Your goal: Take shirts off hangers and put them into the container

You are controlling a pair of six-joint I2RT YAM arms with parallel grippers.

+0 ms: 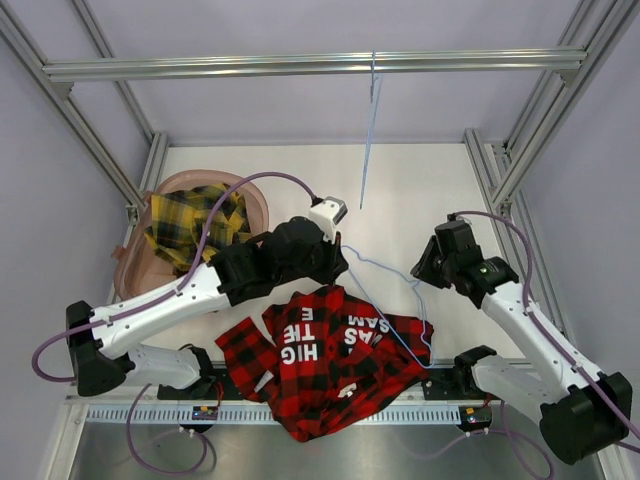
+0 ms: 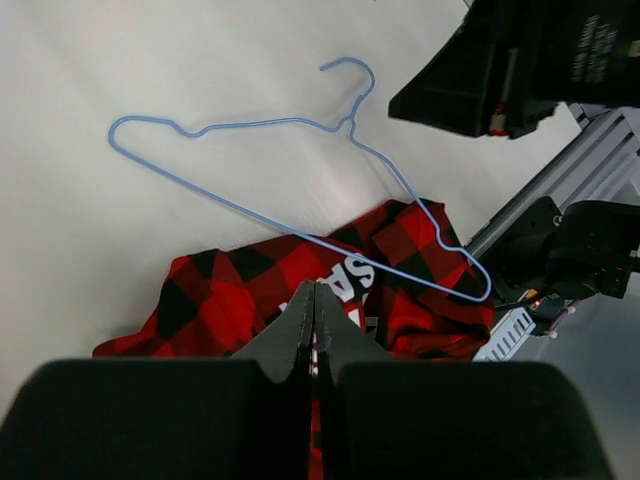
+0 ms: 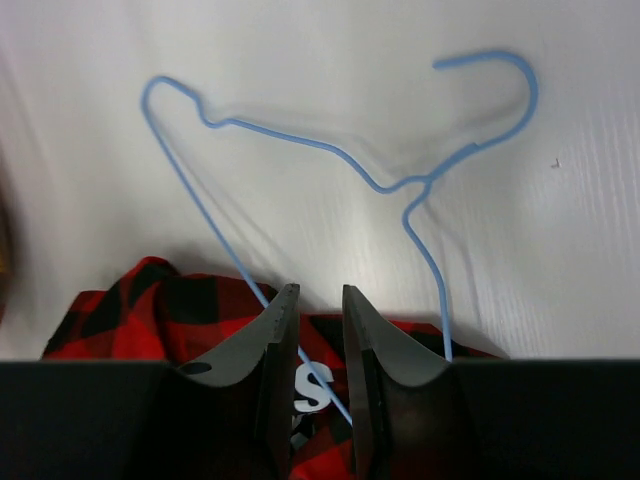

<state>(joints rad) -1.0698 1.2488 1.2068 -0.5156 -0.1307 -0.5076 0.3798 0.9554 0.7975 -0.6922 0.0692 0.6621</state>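
The red-and-black shirt with white letters lies crumpled at the near table edge. One light-blue hanger lies flat, free of the shirt, with one end resting on the cloth. My left gripper hovers high over the shirt's far edge, jaws pressed together with nothing between them. My right gripper hovers open just above the hanger, whose lower wire runs under the gap between the fingers. The yellow-and-black shirt lies in the container at the left.
A second blue hanger hangs bare from the silver rail across the back. Frame posts stand along both sides of the table. The right arm's wrist is well to the right of my left gripper, over the hanger's hook.
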